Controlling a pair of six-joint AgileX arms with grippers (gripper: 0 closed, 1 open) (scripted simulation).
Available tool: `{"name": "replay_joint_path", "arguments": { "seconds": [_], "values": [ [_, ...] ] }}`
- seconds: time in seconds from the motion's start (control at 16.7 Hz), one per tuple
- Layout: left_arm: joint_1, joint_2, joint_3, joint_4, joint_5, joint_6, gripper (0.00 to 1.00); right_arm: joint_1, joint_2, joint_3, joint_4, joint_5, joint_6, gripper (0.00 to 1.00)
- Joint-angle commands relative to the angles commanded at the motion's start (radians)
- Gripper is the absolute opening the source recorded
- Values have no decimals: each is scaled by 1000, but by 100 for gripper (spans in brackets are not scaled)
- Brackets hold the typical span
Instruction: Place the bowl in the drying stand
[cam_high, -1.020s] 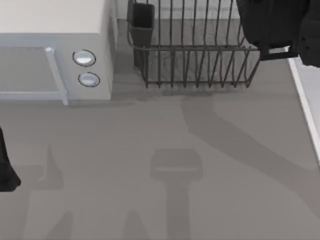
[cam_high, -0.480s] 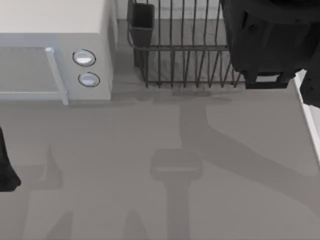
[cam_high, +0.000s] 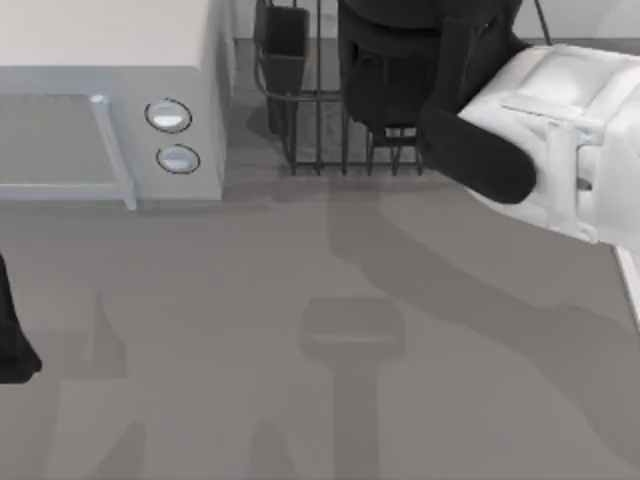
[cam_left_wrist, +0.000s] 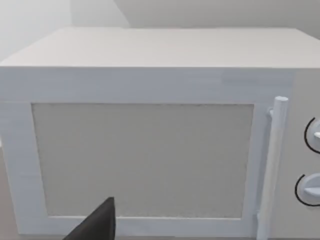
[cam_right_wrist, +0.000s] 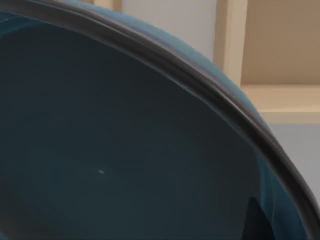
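Note:
The bowl (cam_right_wrist: 125, 150) sits very close in the right wrist view, with a deep blue inside and a dark curved rim. One dark finger (cam_right_wrist: 257, 220) of my right gripper reaches over its inner wall, so the gripper is shut on the bowl. In the top view my right arm (cam_high: 420, 70) hangs over the drying stand (cam_high: 318, 97), a dark wire rack at the back of the table, and covers most of its right part. My left gripper (cam_high: 10, 340) is parked at the left edge.
A white microwave (cam_high: 110, 60) with two round knobs (cam_high: 168, 116) stands at the back left, right beside the rack's dark cutlery cup (cam_high: 285, 40). The left wrist view faces the microwave door (cam_left_wrist: 145, 160). Grey tabletop (cam_high: 300, 300) spreads in front.
My right arm has swung left from the back right corner to above the rack, now hiding most of its right half. The left arm has not moved.

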Motion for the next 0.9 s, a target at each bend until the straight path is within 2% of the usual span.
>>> {"name": "replay_joint_path", "arguments": {
  "seconds": [0.36, 0.54, 0.78, 0.9],
  "values": [
    [0, 0, 0, 0, 0, 0, 100, -201, 281, -61, 371, -192, -6, 0],
    [0, 0, 0, 0, 0, 0, 100, -250, 339, -77, 432, -238, -9, 0],
    [0, 0, 0, 0, 0, 0, 100, -250, 340, -77, 433, -239, -9, 0],
    [0, 0, 0, 0, 0, 0, 100, -250, 340, -77, 433, -239, -9, 15]
  ]
}}
